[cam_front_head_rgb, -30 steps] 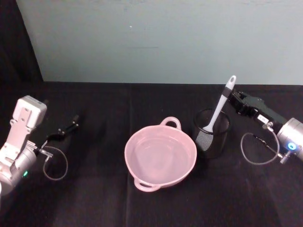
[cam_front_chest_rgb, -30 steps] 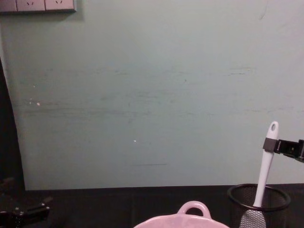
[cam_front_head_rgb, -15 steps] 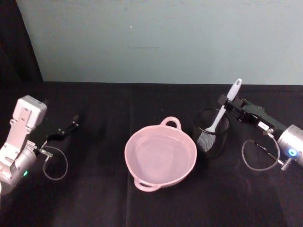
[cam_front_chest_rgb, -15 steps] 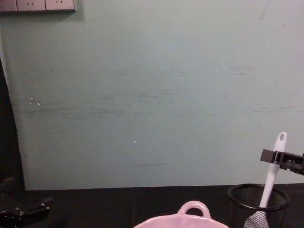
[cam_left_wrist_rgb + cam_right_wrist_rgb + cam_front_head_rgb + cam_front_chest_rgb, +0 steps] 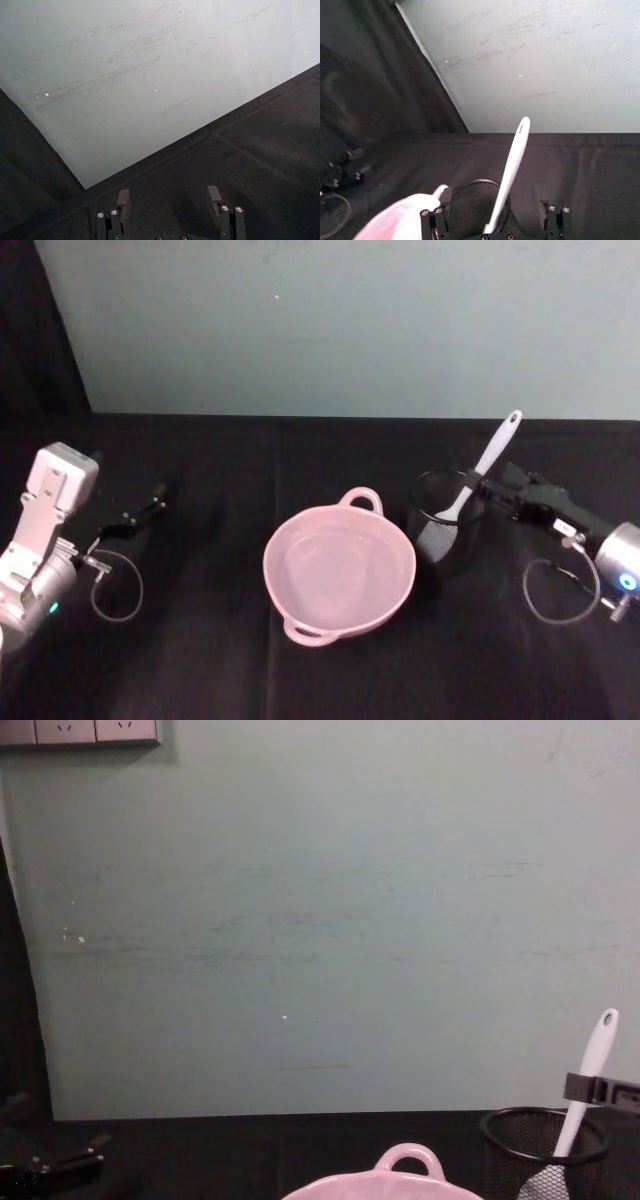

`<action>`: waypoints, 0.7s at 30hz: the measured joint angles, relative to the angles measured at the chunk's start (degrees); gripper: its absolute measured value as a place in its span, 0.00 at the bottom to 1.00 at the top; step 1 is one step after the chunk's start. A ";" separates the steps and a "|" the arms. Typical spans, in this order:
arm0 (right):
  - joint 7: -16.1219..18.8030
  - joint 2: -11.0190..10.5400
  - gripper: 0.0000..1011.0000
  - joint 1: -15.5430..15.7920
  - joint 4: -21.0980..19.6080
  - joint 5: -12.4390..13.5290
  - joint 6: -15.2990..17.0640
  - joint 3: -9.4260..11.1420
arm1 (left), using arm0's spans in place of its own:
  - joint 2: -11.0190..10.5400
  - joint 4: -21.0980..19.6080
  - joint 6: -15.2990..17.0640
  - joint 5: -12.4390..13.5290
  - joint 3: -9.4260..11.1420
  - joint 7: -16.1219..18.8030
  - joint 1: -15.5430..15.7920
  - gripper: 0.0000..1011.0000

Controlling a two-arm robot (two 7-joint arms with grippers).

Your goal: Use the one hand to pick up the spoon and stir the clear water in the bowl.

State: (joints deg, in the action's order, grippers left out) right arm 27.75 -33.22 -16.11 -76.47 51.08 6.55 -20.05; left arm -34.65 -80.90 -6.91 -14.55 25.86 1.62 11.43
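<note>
We see the right tool (image 5: 478, 483), black and flat-jawed on a silver cylindrical wrist with a blue light, reaching in from the right edge of the black cloth-covered counter (image 5: 200, 640). Its jaws are open around the handle of the long slim white plastic spoon (image 5: 484, 464), roughly midway along the handle. The spoon leans with its holed handle end tipped up and toward the counter's right rear, while its broad blade sits down inside the black wire-mesh cup (image 5: 440, 530). From the chest view we see the same open jaws from the side: the dark jaws cross the white handle just above the cup's rim, and the blade shows pale through the mesh.

The cup stands right of the counter's middle, just beside the wide pale pink-white bowl (image 5: 338, 565), which sits near the centre of the counter with one loop handle toward the rear and another toward the front. We see a faint glassy sheen of clear water inside the bowl.

The left tool (image 5: 140, 512) rests idle near the left edge of the counter, well apart from the bowl; in its own wrist view its two fingers (image 5: 215, 200) stand apart with nothing between them.
</note>
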 joint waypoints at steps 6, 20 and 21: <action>-6.69 -2.91 0.99 3.26 -5.67 -4.36 0.57 0.98 | 0.00 0.00 0.00 0.00 0.00 0.00 0.00 0.99; -22.64 -3.15 0.99 6.04 -8.22 -20.18 -3.17 0.88 | 0.00 0.00 0.00 0.00 0.00 0.00 0.00 0.99; -22.38 -2.97 0.99 5.85 -7.84 -20.40 -3.30 0.71 | 0.00 0.00 0.00 0.00 0.00 0.00 0.00 0.99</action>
State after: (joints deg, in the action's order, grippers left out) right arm 5.38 -36.19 -10.26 -84.31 30.68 3.26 -19.34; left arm -34.65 -80.90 -6.91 -14.55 25.86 1.62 11.43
